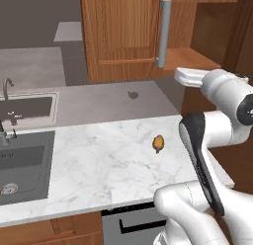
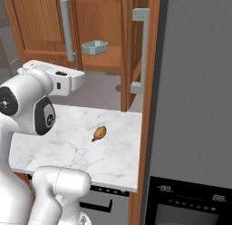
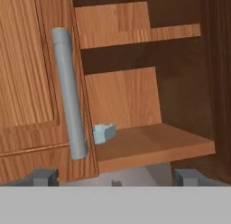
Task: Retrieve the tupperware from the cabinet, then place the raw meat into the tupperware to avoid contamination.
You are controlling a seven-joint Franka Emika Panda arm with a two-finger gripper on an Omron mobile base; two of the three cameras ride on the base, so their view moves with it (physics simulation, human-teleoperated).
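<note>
The cabinet (image 3: 31, 83) hangs over the counter, its right half open onto a wooden shelf (image 3: 153, 144). At the back of that shelf sits the pale blue-grey tupperware (image 2: 94, 47); in the hand view the tupperware (image 3: 103, 133) is just right of the left door's grey bar handle (image 3: 67, 92). The raw meat (image 1: 158, 142), a small orange-brown lump, lies on the white marble counter (image 1: 99, 165); it is also seen from the right (image 2: 99, 133). My gripper (image 3: 116, 178) is open and empty. It is raised in front of the cabinet, level with the shelf and short of it.
The right cabinet door (image 2: 129, 51) stands swung out edge-on, with its handle (image 2: 140, 51) facing the room. A tall dark grey unit (image 2: 195, 83) with an oven panel (image 2: 190, 197) walls off the counter's right end. A sink (image 1: 22, 165) lies to the left.
</note>
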